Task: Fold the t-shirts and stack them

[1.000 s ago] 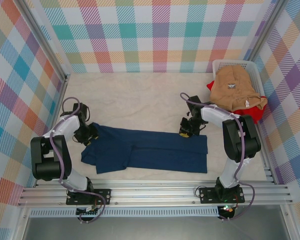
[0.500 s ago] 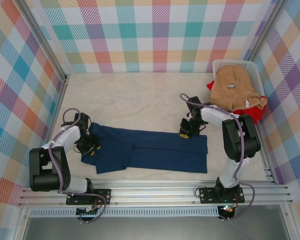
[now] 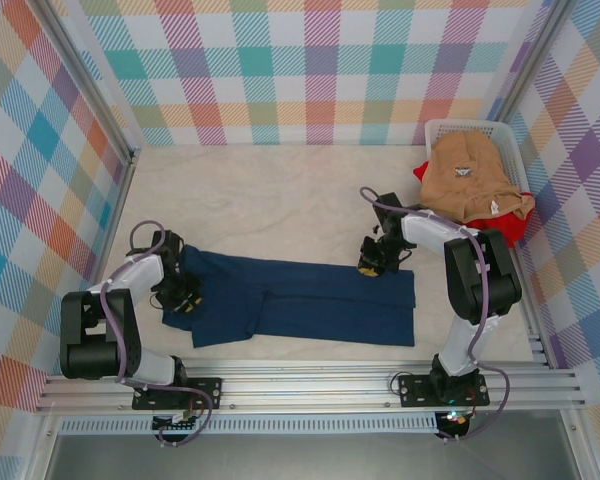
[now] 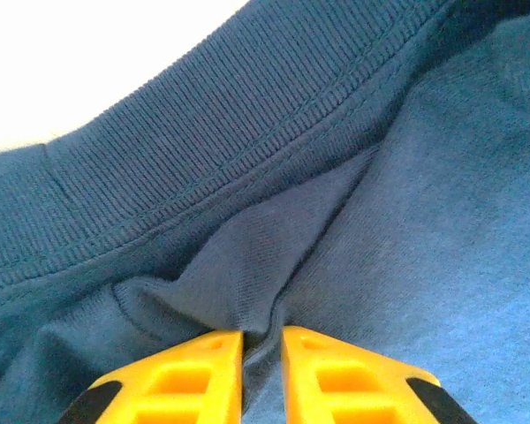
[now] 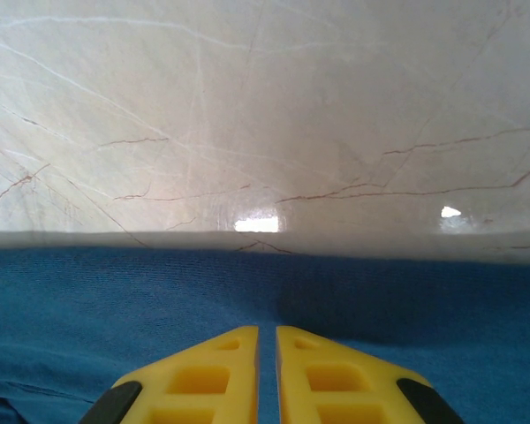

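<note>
**A:** Start at the left of the overhead view. What is the left gripper (image 3: 183, 292) doing?

**B:** It sits low on the left end of the navy t-shirt (image 3: 310, 305), which lies in a long strip across the lower middle of the table (image 3: 260, 200). In its wrist view the yellow fingers (image 4: 194, 371) are pressed nearly together at the bottom of the frame. A raised pucker of navy cloth lies between them, not yet pinched. The ribbed collar (image 4: 247, 132) runs diagonally above.

**A:** And the middle?

**B:** The strip's left part is rumpled and its right part lies flatter.

**A:** The right gripper (image 3: 372, 266)?

**B:** It is at the strip's upper right corner, tips down on the cloth. In its wrist view the fingers are drawn together with a thin slit between them. They sit over blue cloth near its edge, with the pale veined table beyond. Whether cloth is caught in that slit, I cannot tell.

**A:** Far right?

**B:** A white basket (image 3: 442, 130) stands in the upper right corner with the tan t-shirt (image 3: 470, 175) heaped on it. The red t-shirt (image 3: 512, 228) shows beneath the tan one's edges.
</note>
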